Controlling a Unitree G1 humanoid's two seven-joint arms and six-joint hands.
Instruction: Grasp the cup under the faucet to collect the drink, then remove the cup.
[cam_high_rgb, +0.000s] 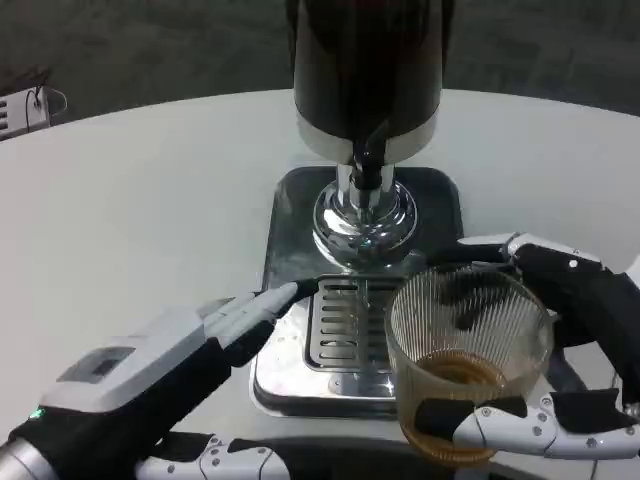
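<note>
A ribbed clear glass cup (467, 362) with amber drink in its bottom is at the lower right, in front of and to the right of the faucet (368, 165). My right hand (560, 350) holds it, fingers wrapped round its far side and its near side. The dark drink dispenser (366, 70) stands on a chrome column above a metal drip tray (345, 330). My left hand (170, 370) lies at the lower left with its fingers stretched toward the tray's grille, holding nothing.
The round white table (150, 200) spreads to the left and behind the dispenser. A small white device with a cable (22, 108) sits at the far left edge. Dark floor lies beyond the table.
</note>
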